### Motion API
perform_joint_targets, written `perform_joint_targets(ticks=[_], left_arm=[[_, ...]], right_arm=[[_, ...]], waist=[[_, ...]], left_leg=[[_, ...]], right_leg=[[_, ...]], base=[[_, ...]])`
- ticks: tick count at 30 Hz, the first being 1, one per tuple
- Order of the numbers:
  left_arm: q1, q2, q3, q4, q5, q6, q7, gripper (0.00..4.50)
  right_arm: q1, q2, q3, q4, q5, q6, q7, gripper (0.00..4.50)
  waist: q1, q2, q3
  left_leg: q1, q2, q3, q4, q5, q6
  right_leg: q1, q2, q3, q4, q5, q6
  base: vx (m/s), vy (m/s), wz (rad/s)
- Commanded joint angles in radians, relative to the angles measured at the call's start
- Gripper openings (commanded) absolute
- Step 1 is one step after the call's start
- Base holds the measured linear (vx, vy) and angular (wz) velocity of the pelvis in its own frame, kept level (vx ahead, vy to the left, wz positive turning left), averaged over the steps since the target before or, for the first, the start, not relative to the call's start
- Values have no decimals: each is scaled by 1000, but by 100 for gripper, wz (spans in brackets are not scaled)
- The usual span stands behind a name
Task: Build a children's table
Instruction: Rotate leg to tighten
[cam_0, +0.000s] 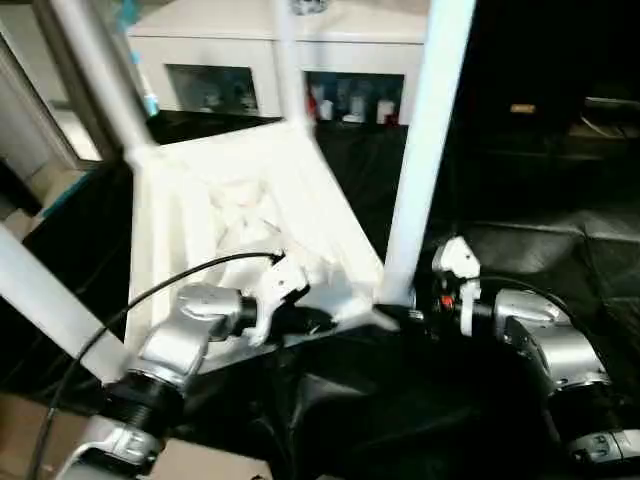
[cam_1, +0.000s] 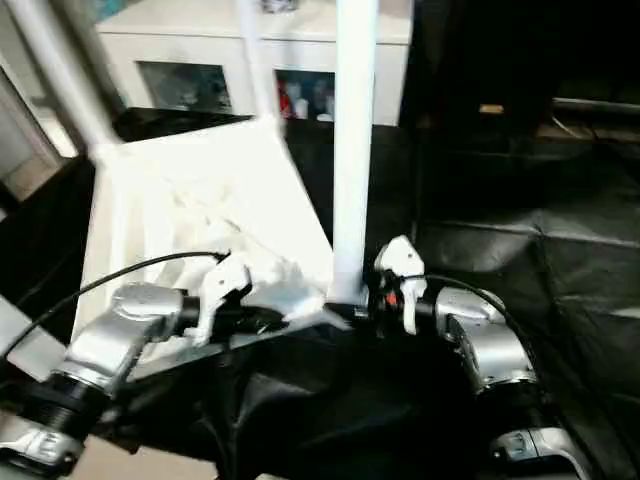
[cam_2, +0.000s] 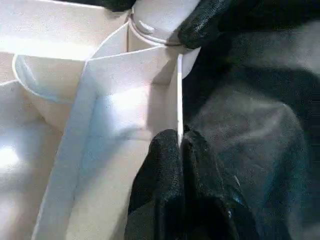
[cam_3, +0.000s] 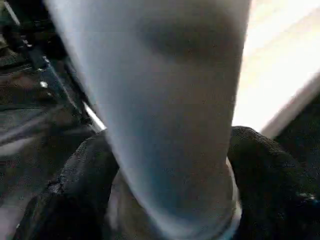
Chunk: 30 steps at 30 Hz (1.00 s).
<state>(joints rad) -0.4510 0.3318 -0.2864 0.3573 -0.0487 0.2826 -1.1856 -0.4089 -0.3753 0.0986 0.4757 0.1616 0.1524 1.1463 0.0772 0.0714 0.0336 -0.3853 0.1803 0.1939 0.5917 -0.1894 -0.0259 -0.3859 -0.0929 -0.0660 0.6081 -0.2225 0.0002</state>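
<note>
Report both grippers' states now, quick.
Left gripper: shut, pinching the thin side wall of the tabletop.
Right gripper: fingers around the base of a table leg.

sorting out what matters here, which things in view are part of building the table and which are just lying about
Part of the job:
- table top, upside down, its rim pinched by the left claw
- leg at the near corner, between the right claw's fingers
- other legs, already standing in their sockets

Just lying about:
- white glass-door cabinet behind
- black sheet underneath
</note>
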Motion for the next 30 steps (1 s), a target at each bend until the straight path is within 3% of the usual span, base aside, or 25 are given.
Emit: perform_joint_targets(ticks=[1, 3, 4, 6, 7, 10, 11, 12, 13, 14, 15, 16, 19, 21, 22, 23, 24, 27, 30], left_arm=[[-23, -15, -50, -1, -12, -12, -52, 0], [-37, -18, -39, 20, -6, -21, -33, 0], [-44, -20, -32, 29, -4, -25, -20, 0], [-48, -23, -22, 33, -8, -23, -2, 0], [-46, -28, -16, 31, -6, -20, 13, 0], [-38, -49, -3, 25, 5, -9, 81, 0], [-38, -49, -3, 25, 5, -8, 82, 0], [-37, -56, -1, 27, 10, -6, 101, 0], [-42, -92, 19, 35, 26, 4, 195, 0], [-42, -94, 20, 36, 26, 5, 200, 0], [-48, -132, 37, 49, 35, 8, 278, 0], [-50, -149, 43, 53, 37, 8, 306, 0], [-44, -205, 60, 45, 22, 21, 367, 0], [-24, -237, 46, 21, 16, 27, 383, 0], [-18, -243, 40, 13, 15, 28, 384, 0], [-11, -250, 30, 3, 15, 27, 377, 0], [-6, -249, 16, -3, 15, 19, 352, 0], [-11, -233, 5, 4, 16, -5, 320, 0], [-18, -218, 1, 10, 15, -18, 297, 0]], right_arm=[[5, 12, 47, 28, -7, 35, 21, 334], [9, 16, 50, 25, -8, 40, 27, 322], [12, 20, 53, 24, -9, 42, 28, 308], [19, 25, 61, 21, -2, 47, 27, 299], [23, 38, 57, 21, -1, 50, 4, 290], [26, 87, 35, 53, -33, 30, -127, 265], [25, 88, 35, 54, -34, 30, -130, 260], [23, 100, 28, 67, -46, 21, -173, 260], [12, 151, -7, 118, -64, 22, -322, 258], [11, 153, -9, 120, -65, 22, -329, 256], [7, 195, -34, 145, -68, 35, -427, 255], [7, 211, -41, 149, -68, 41, -460, 254], [21, 252, -32, 131, -77, 45, -511, 253], [38, 281, -18, 104, -67, 26, -496, 253], [43, 289, -15, 98, -59, 20, -484, 288], [44, 287, -8, 93, -66, 4, -482, 309], [40, 271, -9, 89, -68, -3, -468, 323], [42, 219, -17, 60, -50, -20, -407, 325], [54, 153, -26, 23, -24, -19, -327, 325]], waist=[[0, -13, -48], [4, -23, -47], [6, -22, -46], [8, -23, -49], [12, -15, -50], [12, -28, -49], [12, -28, -49], [9, -23, -45], [9, -31, -43], [3, -26, -38], [0, -30, -37], [-5, -27, -35], [-8, -23, -35], [-8, -33, -37], [-9, -33, -37], [-11, -20, -39], [-13, -25, -41], [-13, -18, -46], [2, -21, -51]], left_leg=[[22, 60, -21, -70, -172, 95], [25, 60, -21, -75, -195, 58], [25, 60, -20, -75, -195, 50], [24, 58, -20, -73, -180, 49], [23, 58, -22, -72, -169, 50], [19, 56, -21, -71, -160, 57], [19, 56, -21, -71, -160, 57], [21, 55, -22, -75, -194, 41], [20, 55, -24, -79, -209, 36], [20, 56, -25, -85, -239, 16], [21, 56, -28, -87, -258, 4], [25, 54, -32, -93, -311, -26], [32, 55, -32, -96, -335, -36], [28, 51, -31, -95, -323, -20], [27, 51, -31, -94, -316, -13], [28, 51, -29, -92, -302, -6], [21, 49, -30, -91, -273, 6], [23, 48, -27, -85, -236, 27], [23, 49, -22, -74, -182, 69]], right_leg=[[35, -58, 39, -68, -116, -271], [36, -60, 43, -69, -149, -257], [34, -60, 45, -70, -145, -253], [36, -61, 45, -66, -112, -253], [36, -62, 45, -64, -88, -256], [39, -64, 44, -64, -71, -256], [39, -64, 44, -64, -71, -256], [35, -67, 45, -71, -134, -250], [36, -68, 45, -75, -165, -243], [34, -69, 46, -79, -223, -230], [34, -69, 45, -81, -260, -220], [33, -70, 45, -89, -353, -185], [26, -65, 49, -95, -342, -170], [30, -66, 53, -96, -321, -164], [30, -66, 54, -96, -315, -164], [29, -64, 54, -97, -284, -167], [35, -62, 53, -91, -237, -177], [35, -61, 54, -86, -186, -192], [39, -58, 54, -81, -116, -210]], base=[[0, 0, 0], [0, 0, 0], [0, 0, 0], [0, 0, 0], [0, 0, 0], [0, 0, 0], [0, 0, 0], [0, 0, 0], [0, 0, 0], [0, 0, 0], [0, 0, 0], [0, 0, 0], [0, 0, 0], [0, 0, 0], [0, 0, 0], [0, 0, 0], [0, 0, 0], [0, 0, 0], [0, 0, 0]])
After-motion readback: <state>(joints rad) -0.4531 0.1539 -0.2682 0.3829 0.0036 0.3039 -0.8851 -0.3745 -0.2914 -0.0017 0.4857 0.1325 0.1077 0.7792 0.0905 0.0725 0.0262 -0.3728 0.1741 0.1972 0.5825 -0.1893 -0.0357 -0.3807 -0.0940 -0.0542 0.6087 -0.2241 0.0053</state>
